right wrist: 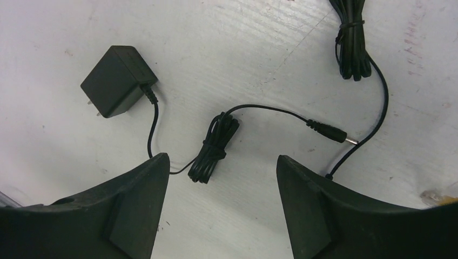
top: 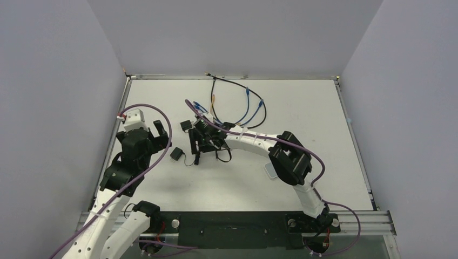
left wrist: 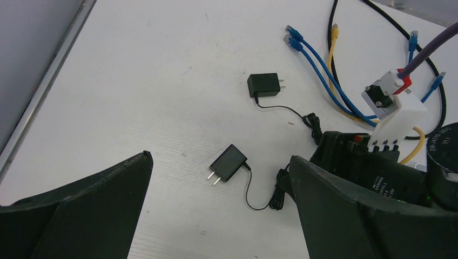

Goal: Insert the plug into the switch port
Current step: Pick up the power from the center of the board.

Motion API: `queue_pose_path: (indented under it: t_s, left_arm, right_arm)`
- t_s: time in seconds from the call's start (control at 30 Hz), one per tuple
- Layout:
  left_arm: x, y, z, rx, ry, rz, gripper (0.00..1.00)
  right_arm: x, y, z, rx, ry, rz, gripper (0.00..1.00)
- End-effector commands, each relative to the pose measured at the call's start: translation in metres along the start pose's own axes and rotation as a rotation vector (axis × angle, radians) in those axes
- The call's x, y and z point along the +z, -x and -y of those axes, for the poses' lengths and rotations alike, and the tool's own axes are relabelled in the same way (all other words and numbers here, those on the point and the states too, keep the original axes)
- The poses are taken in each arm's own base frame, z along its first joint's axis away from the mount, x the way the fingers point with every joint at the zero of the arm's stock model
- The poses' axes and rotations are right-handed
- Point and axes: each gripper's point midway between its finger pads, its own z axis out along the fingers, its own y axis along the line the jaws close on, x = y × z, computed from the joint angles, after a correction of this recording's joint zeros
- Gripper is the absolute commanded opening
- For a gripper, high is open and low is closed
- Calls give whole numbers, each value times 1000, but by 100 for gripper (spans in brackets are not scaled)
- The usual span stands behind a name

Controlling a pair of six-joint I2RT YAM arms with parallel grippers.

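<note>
Hanging spread and empty, the right gripper (right wrist: 220, 159) sits directly over the coiled cord (right wrist: 213, 145), while the barrel plug (right wrist: 330, 131) lies on the table (right wrist: 259, 48) just beyond its right-hand finger. For a good pickup, I would shift toward that side and set the fingers across the plug's moulded collar rather than the thin wire. The metal tip should stick out free for the insertion. A second cord (right wrist: 381, 97) curves close past the tip and should stay outside the pinch. The same cord runs back to a black adapter (right wrist: 116, 81). The left gripper (left wrist: 220, 156) is also wide open and holds nothing. Only the right wrist view shows the plug's tip and which way it points; from above, the gripper covers it. The top view alone shows what seems to be the white box (top: 268, 171), half hidden by the right arm's elbow and well apart from the plug; its port cannot be made out. The left wrist view adds a second adapter (left wrist: 264, 85) and network cables (left wrist: 294, 39).
</note>
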Motion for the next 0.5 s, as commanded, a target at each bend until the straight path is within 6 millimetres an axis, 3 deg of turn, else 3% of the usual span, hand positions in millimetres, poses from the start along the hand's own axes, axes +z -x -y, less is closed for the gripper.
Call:
queue_pose_path:
  t_s: [0.0, 0.23, 0.47]
  left_arm:
    - [-8, 19, 1, -36, -6, 55, 99]
    - [-12, 21, 2, -39, -21, 67, 99]
    - [-17, 23, 3, -43, -35, 82, 99]
  right_arm:
    - [5, 15, -19, 78, 14, 65, 68]
    - [20, -2, -25, 119, -1, 33, 63]
    - [31, -12, -12, 131, -76, 45, 58]
